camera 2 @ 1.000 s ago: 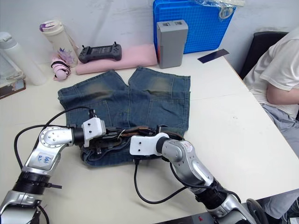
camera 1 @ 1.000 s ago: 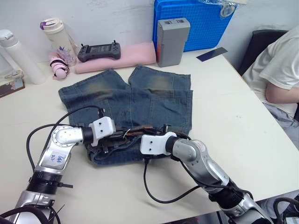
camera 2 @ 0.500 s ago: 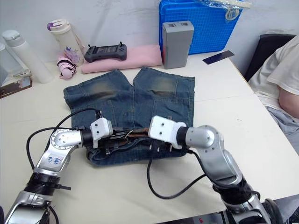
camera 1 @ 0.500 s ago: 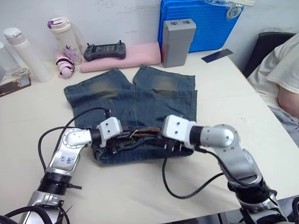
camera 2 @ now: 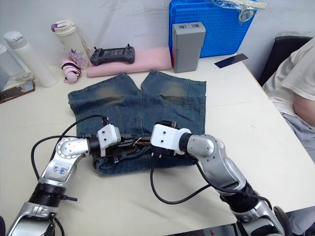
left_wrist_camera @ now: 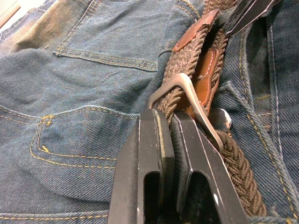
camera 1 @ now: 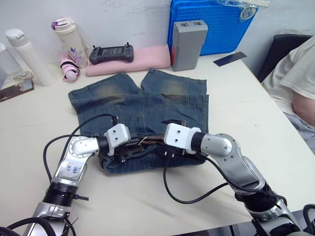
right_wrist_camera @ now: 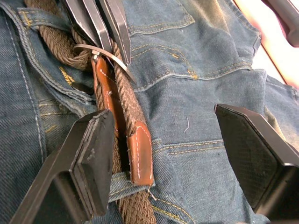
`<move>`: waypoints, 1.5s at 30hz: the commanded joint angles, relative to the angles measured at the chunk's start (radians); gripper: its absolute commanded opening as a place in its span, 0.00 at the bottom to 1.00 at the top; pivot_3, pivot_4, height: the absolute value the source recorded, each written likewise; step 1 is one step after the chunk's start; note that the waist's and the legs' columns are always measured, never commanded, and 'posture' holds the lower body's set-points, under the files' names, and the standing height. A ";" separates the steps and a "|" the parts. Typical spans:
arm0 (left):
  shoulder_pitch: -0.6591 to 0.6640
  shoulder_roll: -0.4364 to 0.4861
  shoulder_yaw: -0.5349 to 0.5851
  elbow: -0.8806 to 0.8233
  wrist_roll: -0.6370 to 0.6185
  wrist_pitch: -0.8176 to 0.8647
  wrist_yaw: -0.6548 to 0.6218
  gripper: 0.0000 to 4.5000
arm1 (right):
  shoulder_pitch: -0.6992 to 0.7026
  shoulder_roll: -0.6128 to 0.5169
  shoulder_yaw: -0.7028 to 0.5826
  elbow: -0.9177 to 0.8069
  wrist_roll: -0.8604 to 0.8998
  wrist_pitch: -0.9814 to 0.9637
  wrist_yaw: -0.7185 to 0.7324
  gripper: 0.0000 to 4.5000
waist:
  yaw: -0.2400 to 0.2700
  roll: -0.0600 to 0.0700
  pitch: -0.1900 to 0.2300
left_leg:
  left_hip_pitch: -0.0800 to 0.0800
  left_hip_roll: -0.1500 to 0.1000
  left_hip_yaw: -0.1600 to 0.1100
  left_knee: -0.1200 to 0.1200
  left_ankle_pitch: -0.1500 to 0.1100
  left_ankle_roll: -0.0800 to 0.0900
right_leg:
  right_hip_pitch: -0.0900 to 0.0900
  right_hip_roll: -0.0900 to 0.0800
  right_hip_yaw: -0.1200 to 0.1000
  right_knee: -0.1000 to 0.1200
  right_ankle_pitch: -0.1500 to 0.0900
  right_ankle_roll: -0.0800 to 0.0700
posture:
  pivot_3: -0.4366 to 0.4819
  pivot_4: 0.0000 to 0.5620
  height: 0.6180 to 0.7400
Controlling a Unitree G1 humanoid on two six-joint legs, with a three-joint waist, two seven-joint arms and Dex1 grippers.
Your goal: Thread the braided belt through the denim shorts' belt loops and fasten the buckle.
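The denim shorts (camera 1: 142,103) lie flat on the table, waistband toward me. The braided belt (camera 1: 150,140) runs along the waistband, and one belt loop (right_wrist_camera: 122,184) crosses over it. My left gripper (left_wrist_camera: 171,122) is shut on the braided belt right beside the silver buckle (left_wrist_camera: 184,88). The belt's brown leather tip (right_wrist_camera: 140,154) lies past the buckle, on top of the braid. My right gripper (right_wrist_camera: 170,154) stands wide open over the waistband. The tip sits between its fingers, close to one finger (right_wrist_camera: 91,154) and touching neither.
A blue crate (camera 1: 211,24) and a grey box (camera 1: 189,38) stand at the back. To their left are a pink pad (camera 1: 130,58) with a black controller (camera 1: 110,50), and bottles (camera 1: 27,56). A person (camera 1: 295,83) sits at the table's right.
The right gripper has risen a little over the waistband and opened wider. The left gripper has kept its hold in the same place.
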 commanded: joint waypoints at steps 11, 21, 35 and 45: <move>0.007 -0.004 -0.031 -0.002 0.011 -0.015 -0.006 0.00 | 0.008 -0.032 0.058 0.023 -0.091 -0.038 -0.044 0.53 | 0.003 0.000 0.000 | 0.000 0.000 0.000 0.000 0.000 0.000 | 0.000 0.000 0.000 0.000 0.000 0.000 | 0.48 0.27 0.75; -0.001 -0.005 0.004 -0.025 -0.035 0.032 0.004 0.09 | 0.035 -0.032 0.098 0.019 -0.139 -0.040 -0.037 0.00 | 0.004 0.000 0.000 | 0.000 0.000 0.000 0.000 0.000 0.000 | 0.000 0.000 0.000 0.000 0.000 0.000 | 0.48 0.27 0.75; 0.079 0.178 0.337 -0.182 -0.510 0.710 -0.056 0.81 | 0.047 -0.013 0.103 0.026 -0.166 -0.039 -0.051 0.00 | -0.013 0.000 0.000 | 0.000 0.001 0.000 -0.001 0.000 0.000 | -0.001 0.002 0.000 0.000 0.000 0.000 | 0.48 0.27 0.75; 0.193 0.239 0.182 -0.213 -0.392 0.625 -0.122 0.02 | 0.049 -0.007 0.089 0.025 -0.180 -0.035 -0.062 0.00 | -0.010 0.000 0.000 | 0.000 0.001 0.000 -0.001 0.000 0.000 | 0.000 0.001 0.001 -0.001 0.000 0.000 | 0.48 0.27 0.75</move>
